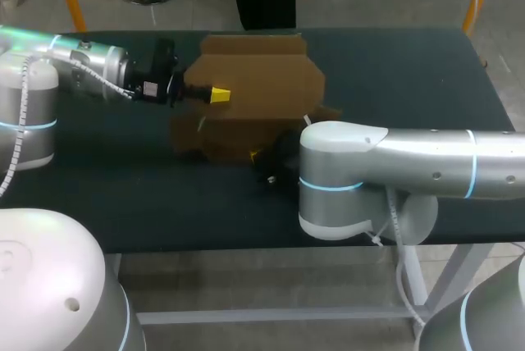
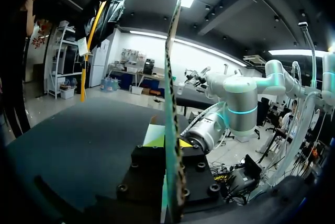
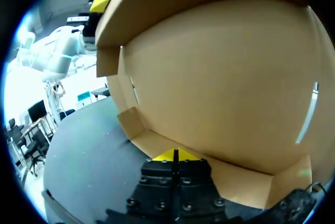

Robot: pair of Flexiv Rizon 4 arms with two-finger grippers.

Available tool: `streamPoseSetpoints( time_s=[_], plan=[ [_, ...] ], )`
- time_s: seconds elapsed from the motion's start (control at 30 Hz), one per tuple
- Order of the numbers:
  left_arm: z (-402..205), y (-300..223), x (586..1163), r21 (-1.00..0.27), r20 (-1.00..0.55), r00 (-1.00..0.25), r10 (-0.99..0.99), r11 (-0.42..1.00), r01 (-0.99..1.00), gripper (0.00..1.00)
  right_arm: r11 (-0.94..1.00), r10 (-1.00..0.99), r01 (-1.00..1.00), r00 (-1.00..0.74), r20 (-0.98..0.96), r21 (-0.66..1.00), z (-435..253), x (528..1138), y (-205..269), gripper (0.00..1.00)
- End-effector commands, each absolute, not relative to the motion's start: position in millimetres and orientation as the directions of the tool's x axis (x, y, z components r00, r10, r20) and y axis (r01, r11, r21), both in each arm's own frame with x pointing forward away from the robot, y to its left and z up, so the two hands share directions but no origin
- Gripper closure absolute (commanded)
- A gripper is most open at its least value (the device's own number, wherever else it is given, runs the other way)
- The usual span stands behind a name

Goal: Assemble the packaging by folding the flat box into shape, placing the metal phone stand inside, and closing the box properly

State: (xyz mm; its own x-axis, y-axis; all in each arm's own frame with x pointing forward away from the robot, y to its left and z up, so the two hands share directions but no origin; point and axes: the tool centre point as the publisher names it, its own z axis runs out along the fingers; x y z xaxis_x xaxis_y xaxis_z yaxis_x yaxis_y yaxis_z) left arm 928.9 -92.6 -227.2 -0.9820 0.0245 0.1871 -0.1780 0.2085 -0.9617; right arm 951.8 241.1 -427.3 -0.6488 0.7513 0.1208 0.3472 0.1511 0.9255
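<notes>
Head view: cardboard box (image 1: 254, 97) looks light, bendy; left hand (image 1: 217, 95) pinches its side, right hand (image 3: 175, 156) closed by its lower edge; hold near creases

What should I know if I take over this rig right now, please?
Left gripper: shut on a panel of the box, which stands edge-on between its fingers.
Right gripper: shut and empty, with its tips just short of the box's near flap.
Box: mid-table, partly folded, walls raised, top open.
Stand: not in view.
Done: folding begun.
Left: finish folding, put the stand in, close the box.
</notes>
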Motion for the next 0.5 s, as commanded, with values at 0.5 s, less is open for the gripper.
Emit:
streamPoseSetpoints(
  time_s=[0.5],
  plan=[
    [-227.8,-92.3,927.7,-0.961,0.187,-0.982,0.024,0.21,-0.178,1.0,0.111,0.714,0.271,-0.691,0.113,0.956,-401.0,917.8,227.8,1.0]
  ],
)
